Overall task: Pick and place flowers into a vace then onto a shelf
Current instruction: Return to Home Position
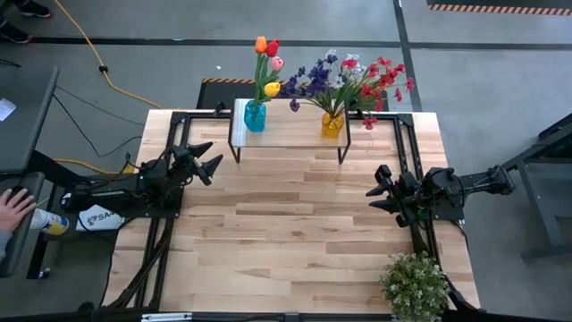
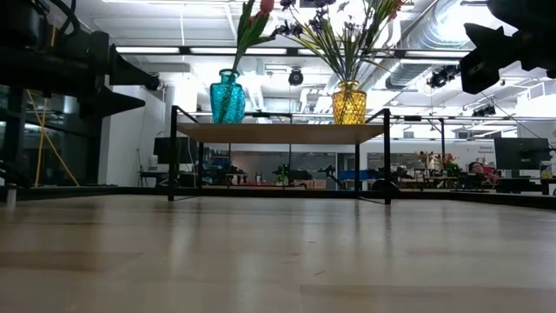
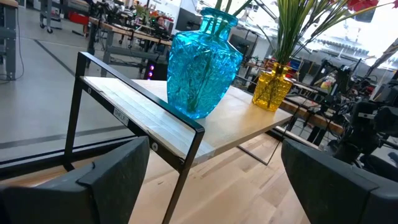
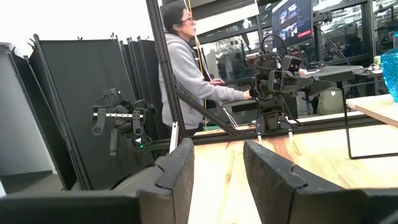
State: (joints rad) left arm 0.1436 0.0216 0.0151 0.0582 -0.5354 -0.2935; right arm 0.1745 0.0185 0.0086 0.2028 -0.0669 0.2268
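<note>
Bright, even light from ceiling strip lights (image 2: pixel 174 49). The tabletop (image 2: pixel 278 252) carries a soft sheen, perhaps their reflection; the backlit blue vase (image 2: pixel 228 97) glows.

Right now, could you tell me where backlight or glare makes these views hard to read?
Low view: bright ceiling lights behind the shelf leave the arms as silhouettes, and the table shows a sheen. Left wrist view: backlight shines through the blue vase; the open left gripper reads dark.
</note>
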